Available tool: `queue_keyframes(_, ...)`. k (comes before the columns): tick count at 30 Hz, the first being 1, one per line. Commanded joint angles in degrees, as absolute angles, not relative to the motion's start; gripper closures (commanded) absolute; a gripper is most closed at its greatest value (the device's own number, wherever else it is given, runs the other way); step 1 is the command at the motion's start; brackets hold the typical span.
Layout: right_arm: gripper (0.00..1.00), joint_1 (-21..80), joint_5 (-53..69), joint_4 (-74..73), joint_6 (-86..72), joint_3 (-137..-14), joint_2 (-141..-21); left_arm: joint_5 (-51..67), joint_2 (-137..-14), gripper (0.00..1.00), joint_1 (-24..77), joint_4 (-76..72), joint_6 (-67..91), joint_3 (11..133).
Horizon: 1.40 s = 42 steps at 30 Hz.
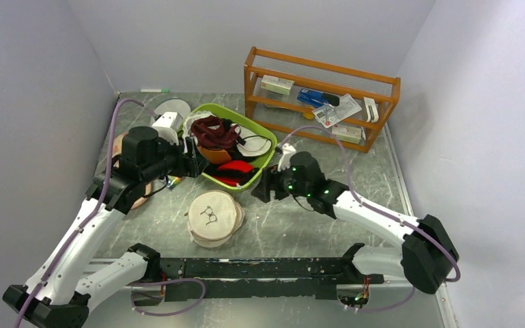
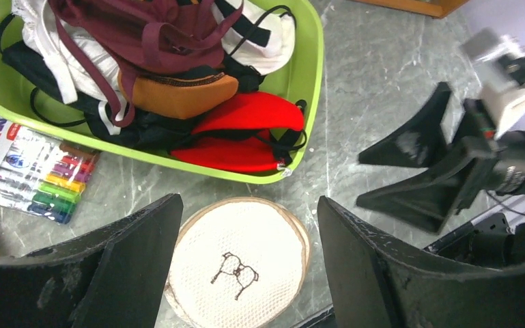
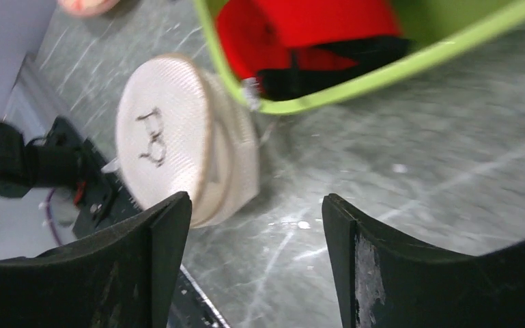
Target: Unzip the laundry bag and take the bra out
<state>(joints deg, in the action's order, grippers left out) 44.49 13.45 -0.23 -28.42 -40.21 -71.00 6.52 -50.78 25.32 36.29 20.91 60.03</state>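
- Laundry bag lay on the table, just near of the green tub, squiggle lid up. Zip not visible; open or closed, could not tell.
- Bra, dark maroon, sat atop the clothes pile in the tub, well clear of the bag.
- Left gripper: fingers apart, empty, above the bag.
- Right gripper: fingers apart, empty, beside the bag.
- Judged: removal looked done. Next move called only for confirming the bag was empty, then drawing both arms back.
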Motion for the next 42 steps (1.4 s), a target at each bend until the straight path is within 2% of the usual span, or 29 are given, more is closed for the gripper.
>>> queue_keyframes(1,0.28,37.24,12.05,-1.71,-26.31,-37.72,-66.04,0.11,-52.8,0.16,25.14,35.56,22.21,60.1)
queue_keyframes(8,0.14,23.74,8.37,-11.21,-21.1,-38.55,-56.42,-8.88,-57.73,0.13,25.05,34.65,23.5,60.92)
queue_keyframes(11,0.05,13.4,11.54,-12.51,-20.3,-38.14,-51.3,-12.72,-60.15,0.12,24.98,33.2,21.13,62.79)
queue_keyframes(14,0.0,4.62,15.02,-15.26,-20.09,-40.01,-49.07,-16.98,-62.36,0.1,24.81,32.97,18.03,67.33)
queue_keyframes(19,0.0,3.53,14.38,-15.77,-22.32,-43.36,-45.66,-17.56,-60.59,0.08,24.7,26.93,13.24,72.13)
queue_keyframes(25,0.0,4.29,5.83,-23.17,-19.39,-54.56,-39.15,-13.98,-51.83,0.02,24.68,16.59,9.61,72.19)
queue_keyframes(32,0.0,4.36,-1.28,-30.04,-13.6,-65.43,-37.62,-12.75,-44.94,0.01,24.7,12.62,7.31,73.74)
queue_keyframes(35,0.0,4.77,-7.22,-32.48,-9.62,-68.73,-37.44,-16.6,-43.19,0.0,24.7,12.64,5.9,73.85)
queue_keyframes(42,0.0,13.36,-19.61,-33.54,-5.85,-70.54,-37.76,-23.6,-43.98,0.0,24.7,14.2,-0.3,73.96)
